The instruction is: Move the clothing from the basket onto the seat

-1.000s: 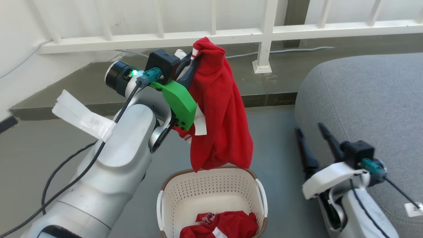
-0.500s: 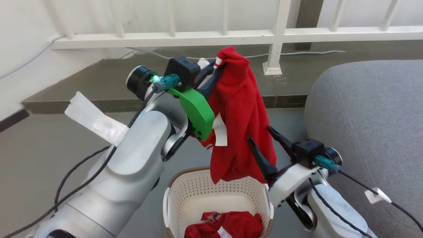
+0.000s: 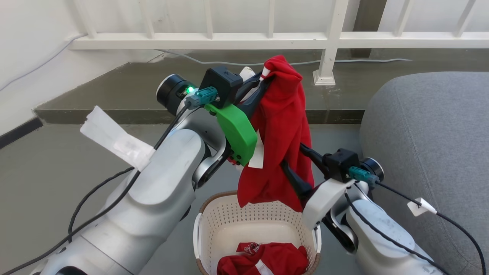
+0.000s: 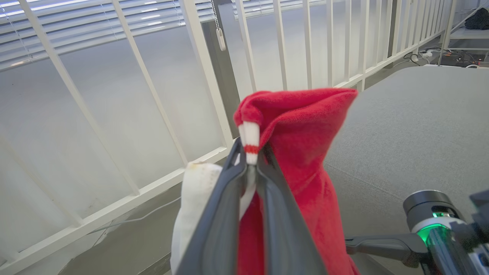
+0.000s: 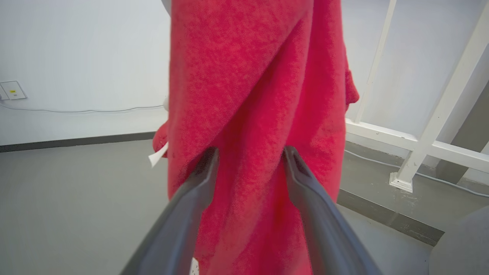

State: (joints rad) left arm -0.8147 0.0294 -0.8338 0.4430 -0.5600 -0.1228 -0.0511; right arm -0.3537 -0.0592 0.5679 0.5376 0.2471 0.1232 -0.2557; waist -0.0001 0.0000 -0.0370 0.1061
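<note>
Floor (image 3: 57, 160): grey concrete, ending at a raised step (image 3: 114, 88) under a white railing (image 3: 229, 36); a pale cable (image 3: 214, 61) lies along the step.
Hanging garment (image 3: 282, 126) (image 4: 305, 152) (image 5: 248, 95): red fleece-like cloth held up in the air, draping straight down; its lower hem is just above the back rim of the basket, and a white tag (image 3: 259, 154) shows on its left side.
Left gripper (image 3: 263, 76) (image 4: 250, 152): clenched on the top of the hanging garment, its two dark fingers pinching a white, red-striped trim piece between the tips.
Right gripper (image 3: 292, 156) (image 5: 250, 151): fingers spread apart, with their tips at the middle of the hanging cloth. Whether they touch it cannot be told.
Basket (image 3: 237, 225): cream perforated plastic with a brown rim and white side handles. It stands on the floor below the garment and between the two arms.
Second garment (image 3: 267, 259): red with white print, crumpled on the bottom of the basket at its near end; the rest of the bottom is bare.
Seat (image 3: 431, 133) (image 4: 412, 126): large grey cushion with a stitched seam, to the right of the basket and apart from it.
Left arm (image 3: 153, 198): silver, with a strip of white tape (image 3: 114, 137) stuck to it.
</note>
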